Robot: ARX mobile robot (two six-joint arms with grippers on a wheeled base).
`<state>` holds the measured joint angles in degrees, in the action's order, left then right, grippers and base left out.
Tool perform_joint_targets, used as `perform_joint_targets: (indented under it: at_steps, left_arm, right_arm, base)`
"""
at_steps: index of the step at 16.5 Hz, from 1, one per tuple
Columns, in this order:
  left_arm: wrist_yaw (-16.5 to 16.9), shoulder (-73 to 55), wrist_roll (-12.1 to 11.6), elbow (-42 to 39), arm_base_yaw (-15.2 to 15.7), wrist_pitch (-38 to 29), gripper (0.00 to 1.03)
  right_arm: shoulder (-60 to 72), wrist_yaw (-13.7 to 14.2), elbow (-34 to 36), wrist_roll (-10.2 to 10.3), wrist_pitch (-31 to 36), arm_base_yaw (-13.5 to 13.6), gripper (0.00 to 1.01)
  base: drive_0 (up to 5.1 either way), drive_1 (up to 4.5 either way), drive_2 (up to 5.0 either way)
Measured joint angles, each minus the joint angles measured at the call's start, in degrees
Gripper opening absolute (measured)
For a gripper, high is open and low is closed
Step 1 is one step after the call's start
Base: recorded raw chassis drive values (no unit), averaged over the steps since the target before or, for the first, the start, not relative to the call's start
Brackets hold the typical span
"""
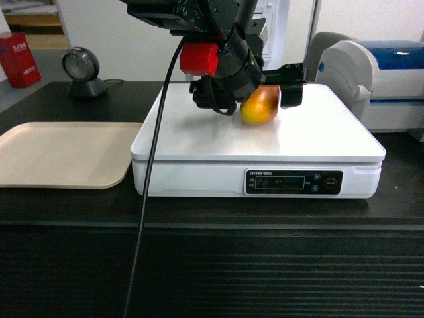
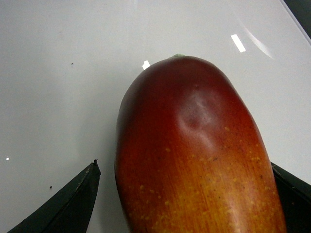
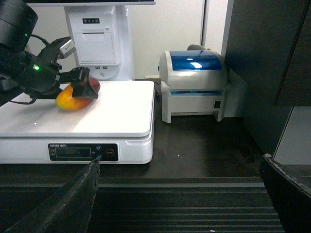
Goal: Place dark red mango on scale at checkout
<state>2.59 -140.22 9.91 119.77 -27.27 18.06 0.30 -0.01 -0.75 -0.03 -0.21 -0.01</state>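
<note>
Resting on the white scale (image 1: pixel 199 142), toward its back, the mango (image 1: pixel 260 106) sits between the left gripper (image 1: pixel 265 99) fingers, which look spread just clear of it. Release seems under way; next, I judge, lift straight off. The right gripper (image 3: pixel 180 194) hangs open.

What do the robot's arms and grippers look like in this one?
The left arm is black and bulky, with a red block at the wrist, a small green light and a black cable hanging down. Both grippers have flat black tapered fingers.
</note>
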Motion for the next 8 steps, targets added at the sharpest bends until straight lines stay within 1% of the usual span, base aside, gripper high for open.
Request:
perform_joint_targets:
  at_steps: [2, 8]
  left_arm:
    - [-0.3, 1.6, -1.6, -2.1, 0.0, -3.1, 0.98]
    - [0.5, 3.7, -3.6, -3.8, 0.0, -5.4, 0.98]
  right_arm:
    - [0.0, 0.0, 0.0, 0.0, 0.0, 0.0, 0.98]
    - [0.0, 0.0, 0.0, 0.0, 0.0, 0.0, 0.98]
  base:
    - [0.0, 0.0, 0.0]
    - [0.0, 0.0, 0.0]
